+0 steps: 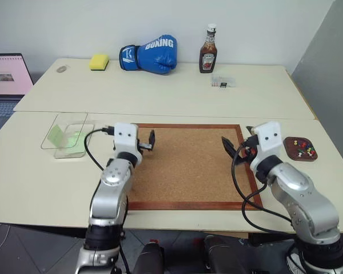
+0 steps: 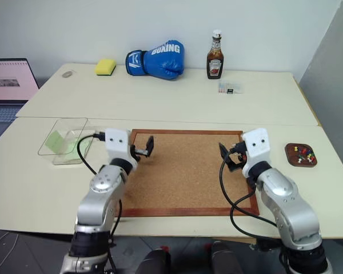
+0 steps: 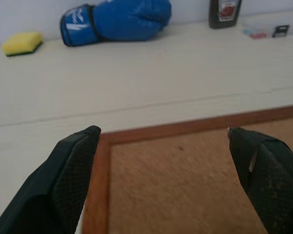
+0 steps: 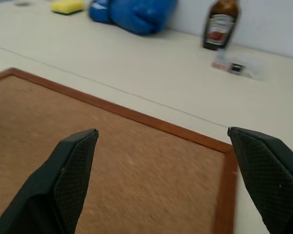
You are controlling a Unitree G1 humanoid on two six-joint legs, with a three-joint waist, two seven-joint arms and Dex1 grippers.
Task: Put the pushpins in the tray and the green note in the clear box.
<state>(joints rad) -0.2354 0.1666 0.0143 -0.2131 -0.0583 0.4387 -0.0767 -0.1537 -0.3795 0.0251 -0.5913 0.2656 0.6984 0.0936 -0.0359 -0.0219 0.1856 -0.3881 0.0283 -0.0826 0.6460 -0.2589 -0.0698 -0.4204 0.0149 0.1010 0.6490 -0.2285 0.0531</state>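
1. Left eye view: the green note lies inside the clear box on the table's left side, and the pushpins sit as a small mixed-colour cluster in the tray to the right of the corkboard. Judged from how things lie, both parts of the task look finished.
2. The corkboard's face shows no pins that I can make out, so nothing seems left to pick.
3. The left gripper hangs over the board's left edge with its fingers spread and nothing between them; the right gripper hangs over the board's right edge, fingers spread wide and likewise empty.
4. The next move probably calls only for drawing both arms clear, keeping the right one off the tray just beside it and the left one off the clear box.
5. Further back, well apart from the work, stand a ketchup bottle, a blue boxing glove, a yellow sponge and a small clear case; a laptop sits at the far left. None of these blocks either arm.
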